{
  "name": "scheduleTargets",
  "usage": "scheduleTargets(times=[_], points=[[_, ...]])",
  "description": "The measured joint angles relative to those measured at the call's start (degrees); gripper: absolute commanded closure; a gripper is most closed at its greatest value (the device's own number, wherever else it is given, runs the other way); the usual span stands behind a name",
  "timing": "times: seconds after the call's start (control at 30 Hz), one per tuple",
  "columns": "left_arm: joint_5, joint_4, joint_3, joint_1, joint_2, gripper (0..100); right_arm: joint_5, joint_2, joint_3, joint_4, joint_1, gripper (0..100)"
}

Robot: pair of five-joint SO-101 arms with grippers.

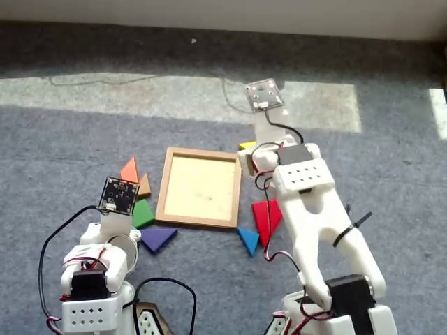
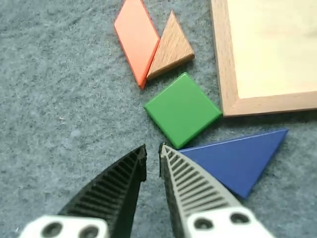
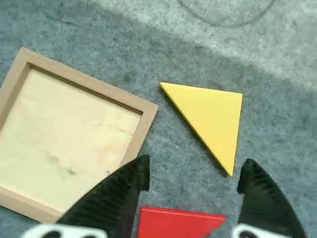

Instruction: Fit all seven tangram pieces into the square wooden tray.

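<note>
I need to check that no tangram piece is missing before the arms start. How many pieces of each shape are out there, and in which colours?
Triangles: 5 (brown, dark blue, light blue, red, yellow)
Squares: 1 (green)
Parallelograms: 1 (orange)
Total: 7, all lying outside the tray

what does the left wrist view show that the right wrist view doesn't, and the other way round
Left wrist view, not the right: an orange parallelogram piece, a brown wooden triangle, a green square piece, a dark blue triangle, and the left gripper by the green square. Right wrist view, not the left: a yellow triangle, a red triangle, and the right gripper, open. Both: the square wooden tray and the grey carpet.
</note>
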Motion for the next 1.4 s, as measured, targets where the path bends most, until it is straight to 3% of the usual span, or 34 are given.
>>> scheduleTargets(times=[0.1, 0.3, 0.6, 1.4], points=[[0.00, 0.00, 0.00, 0.00, 0.00, 92, 0.97, 7.03, -8.44, 6.59, 1.23, 58.2], [0.00, 0.00, 0.00, 0.00, 0.00, 92, 12.40, 24.18, -27.69, 17.76, 1.76, 58.2], [0.00, 0.00, 0.00, 0.00, 0.00, 92, 28.48, 43.34, -45.45, 23.91, 1.93, 58.4], [0.00, -0.88, 0.00, 0.00, 0.00, 92, 30.24, 61.63, -60.31, 25.58, 2.46, 58.4]])
